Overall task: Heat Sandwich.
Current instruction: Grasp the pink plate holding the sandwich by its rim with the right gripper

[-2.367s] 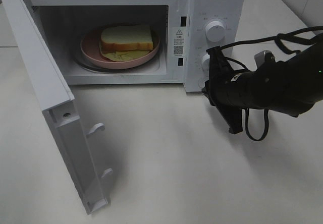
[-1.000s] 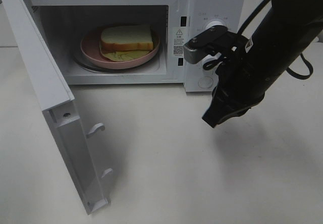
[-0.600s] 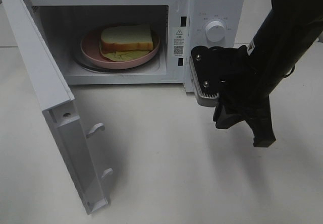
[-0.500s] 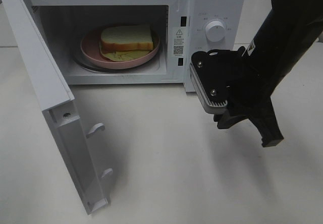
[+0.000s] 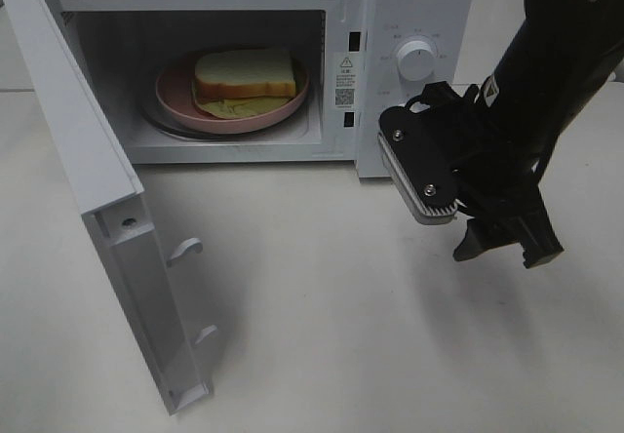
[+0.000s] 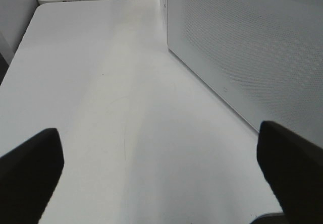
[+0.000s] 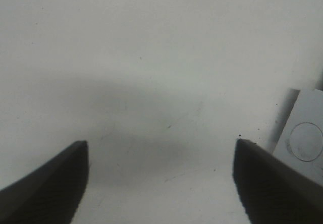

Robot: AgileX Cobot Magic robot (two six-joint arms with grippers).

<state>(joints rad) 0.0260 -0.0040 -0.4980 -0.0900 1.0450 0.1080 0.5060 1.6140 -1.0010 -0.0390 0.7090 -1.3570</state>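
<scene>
Sandwich: the thick cream-bread sandwich (image 5: 244, 72) is sitting on a round pink plate (image 5: 175, 97) inside the white box microwave (image 5: 419, 4), its long axis running across the cavity.
Right gripper (image 7: 159, 148): hanging before the controls, jaws spread, holding nothing. The sandwich is lying toward the left arm's side.
Left gripper (image 6: 159, 133): gaping wide, empty, beside a perforated white panel (image 6: 252, 47).
Hinged white door (image 5: 88, 170): standing open and probably needing shutting next.

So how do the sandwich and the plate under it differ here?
The sandwich is squarish, the plate round. The sandwich is pale cream with a tan crust, the plate pink. The sandwich is smaller and covers only part of the plate. Both sit inside the open microwave.
</scene>
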